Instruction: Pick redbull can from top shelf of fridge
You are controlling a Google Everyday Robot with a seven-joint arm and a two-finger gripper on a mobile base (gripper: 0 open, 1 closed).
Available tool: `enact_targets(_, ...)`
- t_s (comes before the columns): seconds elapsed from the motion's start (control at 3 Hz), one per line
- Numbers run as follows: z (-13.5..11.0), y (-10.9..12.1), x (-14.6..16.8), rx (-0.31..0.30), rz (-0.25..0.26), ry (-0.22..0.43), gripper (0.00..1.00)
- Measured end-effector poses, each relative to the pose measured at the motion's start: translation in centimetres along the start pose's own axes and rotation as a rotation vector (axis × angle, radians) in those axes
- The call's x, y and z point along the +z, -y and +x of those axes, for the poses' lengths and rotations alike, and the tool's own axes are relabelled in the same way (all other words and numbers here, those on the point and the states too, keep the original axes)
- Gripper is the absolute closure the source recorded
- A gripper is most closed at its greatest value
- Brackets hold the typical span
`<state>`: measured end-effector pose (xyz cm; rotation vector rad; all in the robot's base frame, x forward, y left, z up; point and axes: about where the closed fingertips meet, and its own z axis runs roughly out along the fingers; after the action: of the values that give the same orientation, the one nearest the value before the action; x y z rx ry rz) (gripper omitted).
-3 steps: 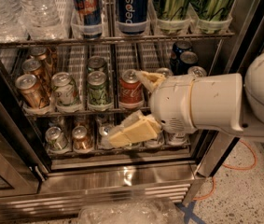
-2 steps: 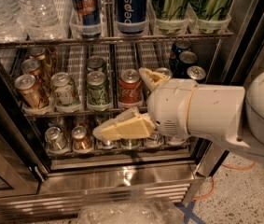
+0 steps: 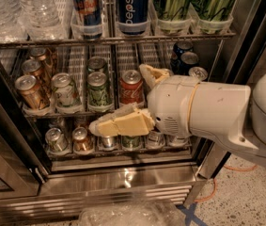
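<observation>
The redbull can (image 3: 86, 7), dark blue and silver with red lettering, stands in a clear lane cup at the front of the top shelf (image 3: 109, 41); its lid is cut off by the frame's top. My gripper (image 3: 117, 99) is open and empty. It hangs in front of the middle racks of the fridge (image 3: 123, 175), well below the can and slightly to its right. One cream finger (image 3: 121, 124) points left over the lowest rack. The other finger (image 3: 152, 74) sits by a red cola can.
A Pepsi can (image 3: 131, 6) stands right of the redbull can, then tall green cans (image 3: 172, 4). Water bottles (image 3: 15, 8) stand to its left. Short cans (image 3: 62, 88) fill the middle rack, small cans (image 3: 57, 140) the bottom one. The dark door frame (image 3: 250, 36) stands at right.
The gripper and arm have turned nearly in place, the lower finger now reaching further left over the bottom rack. The cans have not moved.
</observation>
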<state>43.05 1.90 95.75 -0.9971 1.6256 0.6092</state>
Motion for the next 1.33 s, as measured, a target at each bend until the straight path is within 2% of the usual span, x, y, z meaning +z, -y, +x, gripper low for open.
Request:
enact_targets(0.33,-0.5,-0.3,0.3,0.013,0.024,0.055,0.00)
enact_targets(0.67,1.0,1.3,0.3,0.085,0.130,0.143,0.00)
enact_targets(1.0,1.6,4.9,-1.3,0.179,0.275,0.248,0.00)
enact_targets(1.33,-1.6,6.0,-1.3,0.164,0.317,0.355,0.00)
